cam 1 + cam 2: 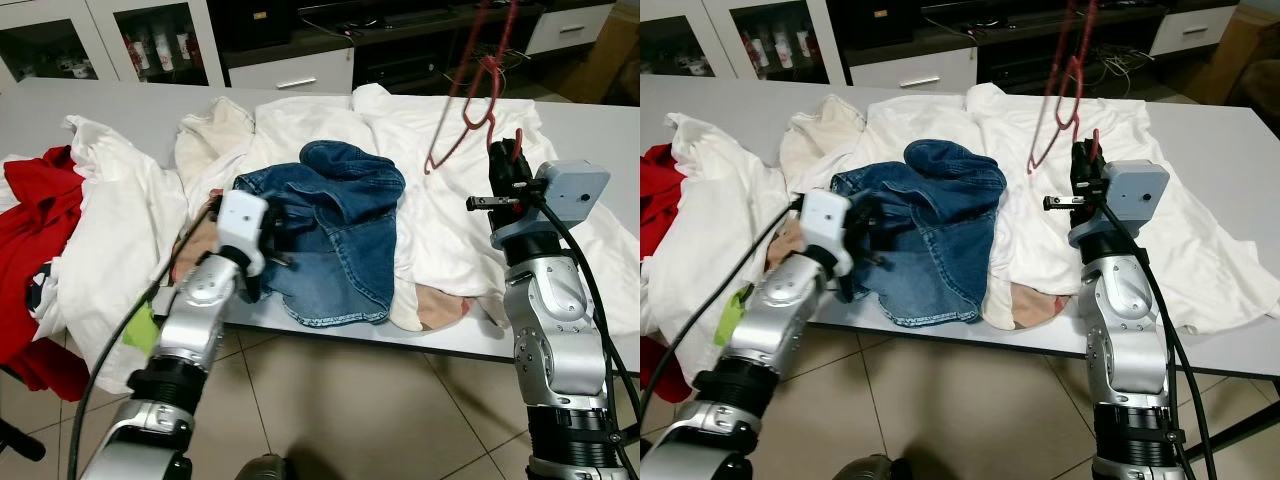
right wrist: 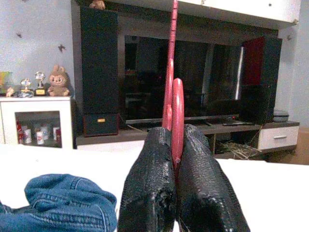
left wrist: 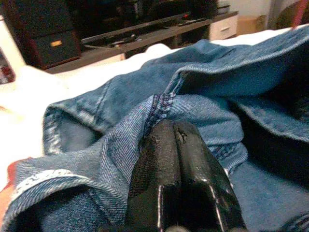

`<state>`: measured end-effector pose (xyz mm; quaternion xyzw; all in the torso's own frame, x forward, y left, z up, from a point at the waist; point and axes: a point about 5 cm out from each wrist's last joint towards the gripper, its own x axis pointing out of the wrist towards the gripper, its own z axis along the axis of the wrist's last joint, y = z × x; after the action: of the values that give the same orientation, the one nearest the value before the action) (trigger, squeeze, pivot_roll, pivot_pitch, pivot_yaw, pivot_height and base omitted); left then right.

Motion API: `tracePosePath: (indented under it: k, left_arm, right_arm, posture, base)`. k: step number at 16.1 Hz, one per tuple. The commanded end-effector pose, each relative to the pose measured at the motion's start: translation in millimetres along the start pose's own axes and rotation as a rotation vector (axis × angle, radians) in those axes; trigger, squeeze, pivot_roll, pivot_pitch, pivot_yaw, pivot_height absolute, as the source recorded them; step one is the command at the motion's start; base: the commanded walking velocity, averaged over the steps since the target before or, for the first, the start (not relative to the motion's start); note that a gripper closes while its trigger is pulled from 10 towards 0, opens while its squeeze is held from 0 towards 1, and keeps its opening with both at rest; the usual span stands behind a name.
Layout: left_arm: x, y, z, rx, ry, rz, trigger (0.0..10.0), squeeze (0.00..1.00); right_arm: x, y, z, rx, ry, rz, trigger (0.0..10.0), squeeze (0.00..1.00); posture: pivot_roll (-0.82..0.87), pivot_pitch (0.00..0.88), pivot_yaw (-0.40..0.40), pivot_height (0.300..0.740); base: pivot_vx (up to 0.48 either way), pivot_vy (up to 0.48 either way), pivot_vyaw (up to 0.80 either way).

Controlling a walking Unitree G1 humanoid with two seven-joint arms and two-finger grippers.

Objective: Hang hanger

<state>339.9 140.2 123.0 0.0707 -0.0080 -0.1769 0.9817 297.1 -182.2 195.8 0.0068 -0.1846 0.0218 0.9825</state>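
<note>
Hanger [image 1: 478,85] red, raised at 1 o'clock above table [image 1: 590,125] | right gripper [image 1: 504,157] clamped on its lower wire | left gripper [image 3: 181,140] closed against denim shorts [image 1: 335,235] | lifted, hanging remains.

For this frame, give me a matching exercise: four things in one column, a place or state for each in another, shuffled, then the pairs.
Things:
1. red wire hanger
2. blue denim jeans
3. red cloth garment
4. left gripper

Places or states:
A. heaped at the grey table's left end
B. pinched in the right gripper, raised above the white clothes
C. jaws closed empty at the denim
D. crumpled mid-table, near the front edge

Pairs: 1-B, 2-D, 3-A, 4-C
</note>
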Motion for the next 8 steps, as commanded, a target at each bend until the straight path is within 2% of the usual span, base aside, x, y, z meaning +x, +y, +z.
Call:
tracePosePath:
  k: [1, 2, 4, 8]
  left_arm:
    - [0.1, 5.3, 4, -0.009, -0.017, 0.003, 10.0, 0.00]
    - [-2.1, 1.4, 8, -0.054, -0.069, -0.021, 10.0, 1.00]
    - [-6.3, -13.3, 12, -0.128, -0.148, -0.069, 10.0, 1.00]
    - [-14.6, -35.6, 17, -0.211, -0.255, -0.120, 10.0, 1.00]
  right_arm:
    - [-0.4, 0.7, 2, -0.005, -0.017, 0.001, 10.0, 0.00]
    - [-0.2, 0.9, 2, -0.005, -0.018, 0.002, 10.0, 0.00]
    - [-0.7, 1.7, 2, -0.004, -0.017, 0.002, 10.0, 0.00]
    - [-1.6, 0.8, 2, -0.007, -0.016, -0.002, 10.0, 0.00]
  posture:
    - [0.09, 0.004, 0.055, 0.740]
    - [0.09, 0.006, 0.056, 0.740]
    - [0.09, 0.008, 0.058, 0.740]
    - [0.08, 0.006, 0.061, 0.740]
  base:
    - [0.000, 0.000, 0.00]
    - [0.000, 0.000, 0.00]
    - [0.000, 0.000, 0.00]
    - [0.000, 0.000, 0.00]
